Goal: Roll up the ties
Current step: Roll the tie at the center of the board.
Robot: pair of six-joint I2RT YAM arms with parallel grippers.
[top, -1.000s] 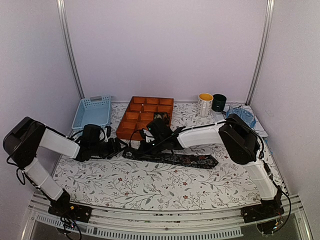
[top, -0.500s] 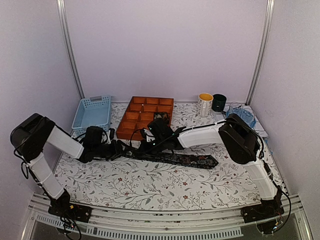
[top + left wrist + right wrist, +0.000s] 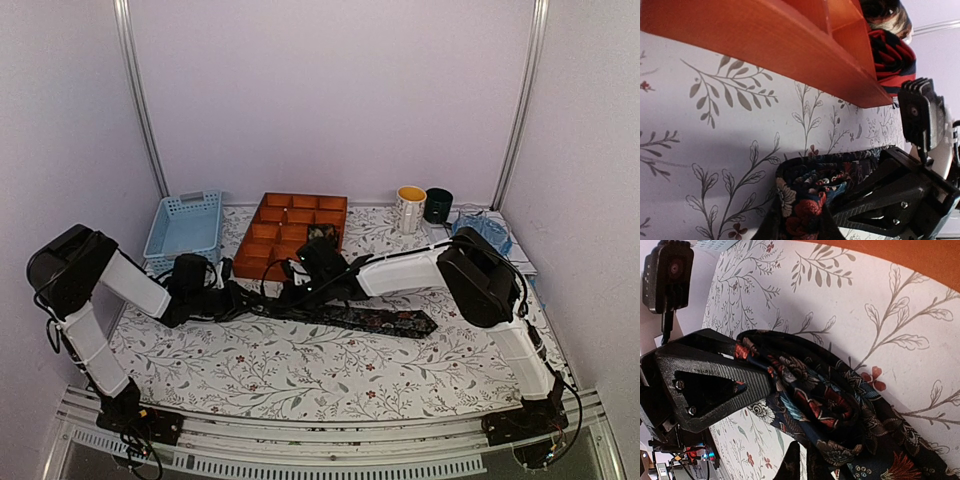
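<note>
A dark floral tie (image 3: pixel 380 320) lies flat across the mat, its left end wound into a small coil (image 3: pixel 812 187) (image 3: pixel 830 400). My left gripper (image 3: pixel 243 300) (image 3: pixel 797 227) is shut on the coil's near edge, with fabric pinched between its fingers. From the other side, my right gripper (image 3: pixel 285 297) (image 3: pixel 810 467) is shut on the same coil. In the left wrist view the right gripper's black finger (image 3: pixel 890 200) lies against the coil. A rolled red-and-black tie (image 3: pixel 892 55) and another dark roll (image 3: pixel 885 12) sit in compartments of the orange tray (image 3: pixel 262 262).
The orange tray's wall (image 3: pixel 765 45) runs just behind the coil. A light blue basket (image 3: pixel 183 225) stands at the back left. A white mug (image 3: pixel 410 208), a dark mug (image 3: pixel 438 205) and a blue cloth (image 3: pixel 487 232) are at the back right.
My left gripper has closed on the coiled end of the tie. The right arm and the flat length of tie have stayed put.
</note>
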